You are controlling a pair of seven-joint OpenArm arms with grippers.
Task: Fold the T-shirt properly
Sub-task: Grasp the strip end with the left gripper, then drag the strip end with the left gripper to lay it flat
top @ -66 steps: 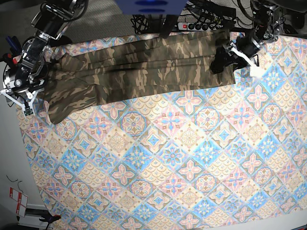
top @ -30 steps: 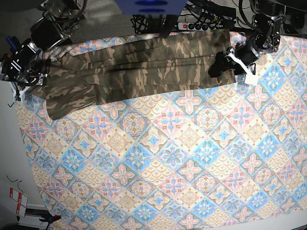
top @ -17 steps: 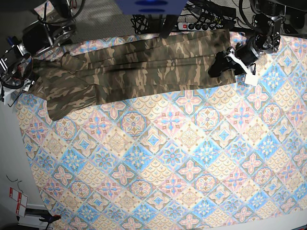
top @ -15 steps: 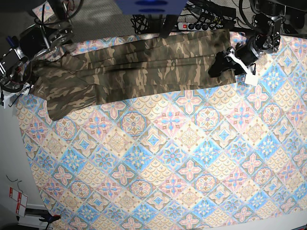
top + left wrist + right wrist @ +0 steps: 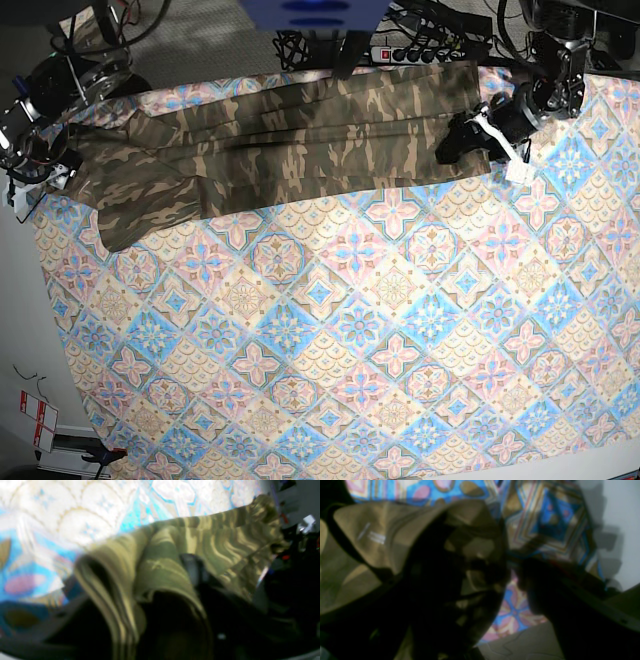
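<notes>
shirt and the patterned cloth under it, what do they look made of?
Shirt: soft matte woven or knit fabric, likely cotton; it creases and bunches into rolled layers in the left wrist view. Cloth: thin printed textile, flat with slight ripples at the edges; fibre unclear.

T-shirt (image 5: pixel 175 562): camouflage fabric in olive, brown and tan streaks is filling the middle of the frame, running from the lower left up toward the far right edge.
Fold: a thick bunched edge of several layers is curling down at the left of the shirt, showing stacked hems.
Left gripper (image 5: pixel 175 600): one dark finger (image 5: pixel 192 570) is pressing onto the fabric right of centre; the other side is lying in shadow under the cloth, so the jaws seem to be pinching the bunched layers, though blur is hiding the contact.
Patterned cloth (image 5: pixel 82 517): a pastel blue, white and pink cover is lying beneath and beyond the shirt, overexposed at the far left.
Right edge: dark, blurred equipment is sitting past the shirt.
</notes>
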